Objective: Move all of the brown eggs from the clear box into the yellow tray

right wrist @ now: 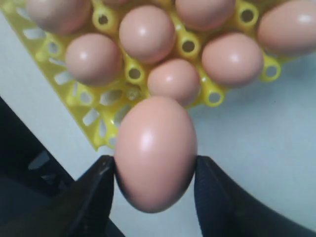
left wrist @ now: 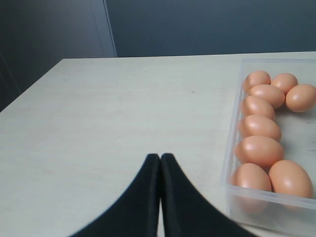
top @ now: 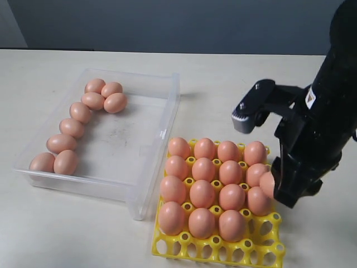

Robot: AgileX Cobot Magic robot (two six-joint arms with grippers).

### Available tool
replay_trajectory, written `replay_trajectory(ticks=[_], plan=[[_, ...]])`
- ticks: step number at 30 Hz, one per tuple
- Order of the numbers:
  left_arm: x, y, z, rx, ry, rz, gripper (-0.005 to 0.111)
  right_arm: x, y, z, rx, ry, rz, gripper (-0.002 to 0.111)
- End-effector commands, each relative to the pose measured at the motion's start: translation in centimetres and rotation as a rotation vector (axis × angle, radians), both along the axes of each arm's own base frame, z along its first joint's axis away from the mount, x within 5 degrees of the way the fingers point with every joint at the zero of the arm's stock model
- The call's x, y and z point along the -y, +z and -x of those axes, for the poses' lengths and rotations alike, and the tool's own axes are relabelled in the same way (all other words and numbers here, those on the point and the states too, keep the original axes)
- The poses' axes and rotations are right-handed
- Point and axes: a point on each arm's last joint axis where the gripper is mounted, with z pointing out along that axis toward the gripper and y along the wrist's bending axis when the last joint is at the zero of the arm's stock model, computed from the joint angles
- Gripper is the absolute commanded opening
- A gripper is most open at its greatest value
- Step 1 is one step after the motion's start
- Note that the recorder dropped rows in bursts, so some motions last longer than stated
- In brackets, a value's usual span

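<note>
Right gripper (right wrist: pixel 155 173) clamped on a brown egg (right wrist: pixel 155 148) at the yellow tray (top: pixel 215 241) edge, nine brown eggs (top: pixel 72 127) in the clear box (top: pixel 152 167) beside it, left gripper (left wrist: pixel 160 160) closed, empty

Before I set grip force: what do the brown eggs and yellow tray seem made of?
Smooth orange-brown eggs: matte, soft highlights, identical shapes; real shell or plastic, unclear. Bright yellow openwork egg tray: likely moulded plastic, from its uniform colour and sheen.
</note>
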Motion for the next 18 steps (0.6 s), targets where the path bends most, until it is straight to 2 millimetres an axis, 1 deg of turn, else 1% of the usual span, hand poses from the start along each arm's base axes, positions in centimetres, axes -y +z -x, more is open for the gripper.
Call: replay_trajectory(ticks=[1,7,14,18], plan=[[0.0,0.0,0.0,0.012,-0.005,-0.003,0.000,0.0,-0.6,0.4,0.007,0.002,0.061,-0.001],[0.0,0.0,0.0,0.012,-0.005,-0.003,0.000,-1.1,-0.8,1.0,-0.022,0.017,0.036,-0.001],[0.0,0.0,0.0,0.012,-0.005,-0.003,0.000,-2.3,-2.4,1.0,-0.079,0.043,0.075,-0.001],[0.0,0.0,0.0,0.012,-0.005,-0.003,0.000,-2.6,-2.9,1.0,-0.094,0.049,0.084,-0.001]])
